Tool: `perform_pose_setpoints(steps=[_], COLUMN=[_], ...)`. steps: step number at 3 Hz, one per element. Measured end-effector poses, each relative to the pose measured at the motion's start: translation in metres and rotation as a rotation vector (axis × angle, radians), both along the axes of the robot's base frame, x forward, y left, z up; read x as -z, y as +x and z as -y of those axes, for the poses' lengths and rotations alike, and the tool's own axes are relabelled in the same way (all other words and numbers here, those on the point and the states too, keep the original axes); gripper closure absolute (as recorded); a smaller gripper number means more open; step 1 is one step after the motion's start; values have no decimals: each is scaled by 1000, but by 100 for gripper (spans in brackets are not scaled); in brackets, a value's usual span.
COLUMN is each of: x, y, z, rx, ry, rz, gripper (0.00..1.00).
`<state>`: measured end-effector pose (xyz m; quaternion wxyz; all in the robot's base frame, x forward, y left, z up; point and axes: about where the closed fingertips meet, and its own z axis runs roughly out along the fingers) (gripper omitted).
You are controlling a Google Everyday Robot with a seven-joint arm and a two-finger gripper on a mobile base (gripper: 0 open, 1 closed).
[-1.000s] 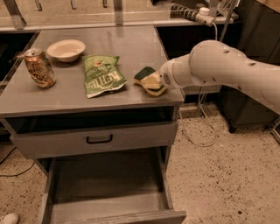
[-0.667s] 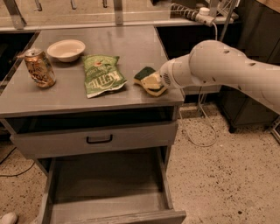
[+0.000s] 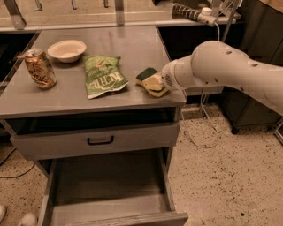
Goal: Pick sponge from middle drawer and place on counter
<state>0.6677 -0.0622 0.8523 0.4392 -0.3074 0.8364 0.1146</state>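
The sponge, dark green over a yellow body, lies tilted at the right front part of the counter, next to the chip bag. My gripper is right at the sponge, on its right side, at the end of the white arm that reaches in from the right. The arm's wrist hides part of the sponge. The middle drawer stands pulled out below, and its grey floor is bare.
A drink can and a white bowl are on the counter's left half, a green chip bag near its middle. A drawer front with a black handle sits above the open drawer. A power strip and cables hang at the back right.
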Motion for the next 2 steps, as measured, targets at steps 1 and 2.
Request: perform_pose_setpoints(steps=[1,2], x=[0,0], y=[0,0], z=[0,0], rx=[0,0], ry=[0,0], rz=[0,0], gripper=[0,0])
